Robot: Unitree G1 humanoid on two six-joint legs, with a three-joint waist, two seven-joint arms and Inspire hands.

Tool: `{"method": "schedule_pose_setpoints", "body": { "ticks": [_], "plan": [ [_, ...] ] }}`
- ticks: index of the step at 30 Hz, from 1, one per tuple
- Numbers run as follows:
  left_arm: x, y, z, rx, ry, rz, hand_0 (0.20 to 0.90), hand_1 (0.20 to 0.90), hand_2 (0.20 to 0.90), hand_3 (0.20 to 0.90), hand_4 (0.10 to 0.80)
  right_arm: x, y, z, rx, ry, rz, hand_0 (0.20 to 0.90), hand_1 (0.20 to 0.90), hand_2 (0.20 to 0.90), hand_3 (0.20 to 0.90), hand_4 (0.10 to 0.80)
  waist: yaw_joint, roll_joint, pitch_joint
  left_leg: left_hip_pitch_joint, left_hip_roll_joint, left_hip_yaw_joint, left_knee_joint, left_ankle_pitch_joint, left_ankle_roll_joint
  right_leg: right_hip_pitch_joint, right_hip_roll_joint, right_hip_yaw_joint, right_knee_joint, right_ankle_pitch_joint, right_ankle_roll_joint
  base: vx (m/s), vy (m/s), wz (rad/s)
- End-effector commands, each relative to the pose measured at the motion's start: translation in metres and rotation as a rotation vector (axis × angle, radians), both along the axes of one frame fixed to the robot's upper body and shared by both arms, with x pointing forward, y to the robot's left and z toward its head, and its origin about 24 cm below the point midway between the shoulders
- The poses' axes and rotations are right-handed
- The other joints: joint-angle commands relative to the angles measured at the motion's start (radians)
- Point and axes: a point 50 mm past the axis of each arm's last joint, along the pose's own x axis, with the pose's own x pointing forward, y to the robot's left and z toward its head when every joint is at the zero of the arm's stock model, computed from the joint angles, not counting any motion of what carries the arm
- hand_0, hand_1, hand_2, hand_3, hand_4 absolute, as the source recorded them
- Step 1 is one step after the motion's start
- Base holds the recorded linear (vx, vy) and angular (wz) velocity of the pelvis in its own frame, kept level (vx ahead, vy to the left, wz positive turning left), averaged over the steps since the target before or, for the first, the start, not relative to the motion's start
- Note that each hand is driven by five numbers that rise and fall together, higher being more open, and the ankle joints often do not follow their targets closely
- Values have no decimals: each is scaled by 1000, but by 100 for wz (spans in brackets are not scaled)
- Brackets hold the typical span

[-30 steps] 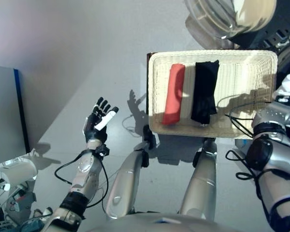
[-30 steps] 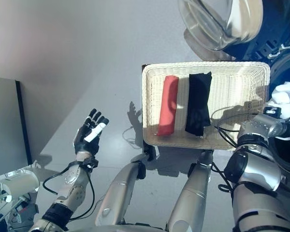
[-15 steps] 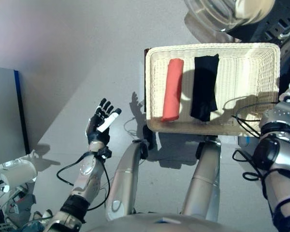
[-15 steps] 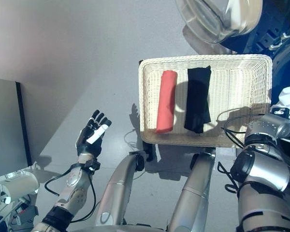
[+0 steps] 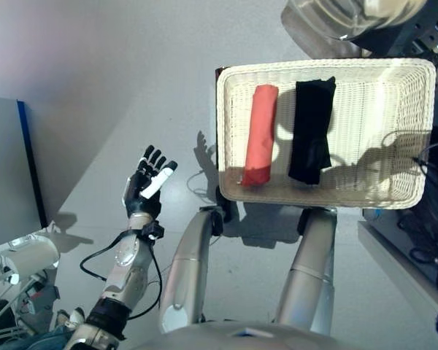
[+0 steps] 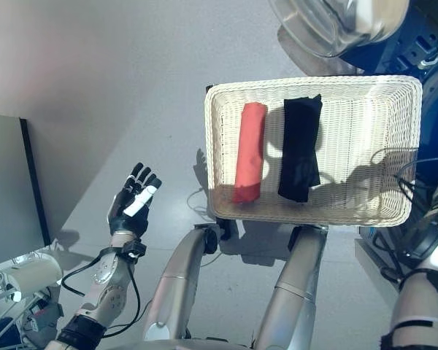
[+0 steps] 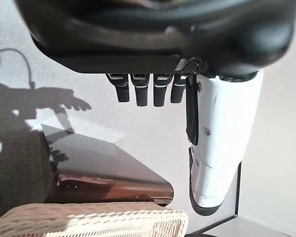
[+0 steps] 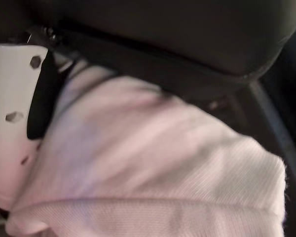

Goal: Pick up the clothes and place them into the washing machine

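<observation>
No text, label, number or sign can be read on anything in these views.

R hand (image 8: 19,98) w/ pale cloth (image 8: 153,173) is gone from both eye views now; a sec ago it showed just past basket's (image 5: 230,131) right edge. Only R forearm shows, low right. Cloth is pressed against hand in wrist view.

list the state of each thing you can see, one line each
left hand: open, raised over the floor, empty
right hand: shut on white cloth
wicker basket: holds two clothes
red cloth: rolled, in basket
black cloth: folded, beside the red one
</observation>
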Motion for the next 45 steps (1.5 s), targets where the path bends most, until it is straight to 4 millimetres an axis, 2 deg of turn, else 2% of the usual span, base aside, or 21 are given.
{"method": "schedule_pose_setpoints", "body": {
  "ticks": [1,2,3,4,5,10,11,13,14,15,17,19,22,23,27,30,31,33,37,41,45],
  "plan": [
    [-12,34,12,34,-80,128,900,900,900,900,800,-41,-19,25,-174,46,-215,200,200,200,200,300,-12,4,-95,12,43,-66,-68,49,-62,32,20,-24,61,-61,-89,85,10,-4],
    [-12,35,12,35,-83,134,900,900,900,900,800,-40,-19,22,-175,68,-207,200,200,200,200,300,-10,6,-101,19,44,-71,-67,31,-62,37,23,-20,67,-81,-85,83,11,-3],
    [-12,36,12,35,-82,139,900,900,900,900,800,-38,-17,20,-171,80,-202,340,340,340,340,400,-6,7,-103,19,45,-69,-68,30,-61,35,24,-21,67,-80,-85,81,3,-4],
    [-12,36,12,34,-83,138,900,900,900,900,800,-34,-15,18,-170,78,-190,900,900,900,900,800,-5,8,-104,18,46,-67,-69,29,-60,33,25,-21,64,-78,-84,-104,28,-6],
    [-12,36,12,30,-83,141,900,900,900,900,800,-30,-12,15,-164,83,-175,900,900,900,900,800,-7,8,-98,9,45,-60,-70,48,-56,25,24,-24,55,-55,-88,-32,11,-9],
    [-11,36,12,19,-81,143,900,900,900,900,800,-18,-7,14,-174,74,-121,900,900,900,900,800,-2,9,-104,12,47,-62,-67,30,-55,35,26,-21,54,-73,-83,-10,10,-7],
    [-12,37,11,19,-79,141,900,900,900,900,800,-18,-7,12,-170,83,-110,900,900,900,900,800,-2,8,-98,6,46,-58,-70,51,-53,30,23,-26,47,-51,-88,-9,-6,-4],
    [-12,38,10,13,-78,141,900,900,900,900,800,-11,-4,5,-167,99,-68,900,900,900,900,800,2,5,-103,18,47,-61,-67,33,-55,47,25,-25,53,-73,-85,0,0,0],
    [-12,37,11,10,-79,138,900,900,900,900,800,-6,-2,3,-179,105,-43,900,900,900,900,800,-1,3,-95,13,48,-54,-70,53,-53,46,23,-31,43,-51,-89,0,0,0],
    [-12,38,11,7,-81,140,900,900,900,900,800,-2,1,1,-197,126,-16,900,900,900,900,800,-1,0,-97,28,49,-57,-73,37,-56,63,26,-31,43,-68,-84,0,0,0],
    [-11,37,9,9,-76,132,900,900,900,900,800,16,13,-8,-265,219,97,900,900,900,900,800,2,-9,-83,43,48,-50,-104,72,-53,89,24,-46,0,-28,-86,-56,-5,0],
    [-10,37,8,11,-75,129,900,900,900,900,800,19,14,-15,-268,263,125,900,900,900,900,800,1,-10,-78,61,49,-50,-125,81,-54,110,23,-52,-20,-19,-85,-47,-6,-1],
    [-8,37,6,22,-68,123,900,900,900,900,800,29,23,-29,-330,443,230,900,900,900,900,800,2,-23,-66,115,49,-48,-195,108,-59,173,23,-71,-94,13,-79,1,-4,-2],
    [-7,37,4,32,-64,120,900,900,900,900,800,38,33,-41,-381,529,300,900,900,900,900,800,1,-30,-62,145,48,-44,-231,121,-60,204,25,-78,-133,31,-76,3,-8,-6],
    [-7,39,2,50,-57,131,900,900,900,900,800,52,56,-66,-455,693,406,900,900,900,900,800,-6,-44,-47,209,45,-43,-304,150,-63,281,24,-97,-220,70,-67,11,-13,-6],
    [-7,43,2,77,-59,154,900,900,900,900,800,65,86,-93,-587,885,533,900,900,900,900,800,-16,-56,-40,262,43,-44,-370,180,-68,349,17,-118,-304,111,-59,12,-10,0],
    [-6,46,1,97,-54,171,900,900,900,900,800,70,105,-108,-660,946,591,900,900,900,900,800,-25,-66,-42,299,44,-43,-421,202,-75,395,15,-126,-366,139,-50,30,-19,1],
    [-6,47,0,100,-51,180,900,900,900,900,800,69,111,-115,-659,952,603,900,900,900,900,800,-29,-70,-42,321,42,-45,-444,211,-76,420,13,-136,-396,151,-48,35,-26,0],
    [-8,51,-6,108,-27,212,900,900,900,900,800,73,147,-140,-744,1013,709,900,900,900,900,800,-36,-89,-48,387,48,-49,-507,237,-83,499,8,-154,-482,190,-40,40,-32,-3],
    [-6,51,-5,118,-34,236,900,900,900,900,800,75,184,-155,-888,1071,815,900,900,900,900,800,-46,-107,-53,434,45,-51,-551,262,-88,562,-2,-166,-544,227,-31,5,-4,-1],
    [-6,50,-3,137,-39,237,900,900,900,900,800,73,198,-167,-987,1180,868,900,900,900,900,800,-44,-118,-59,457,43,-61,-558,269,-89,598,-14,-184,-559,237,-26,7,-6,3]
  ]
}}
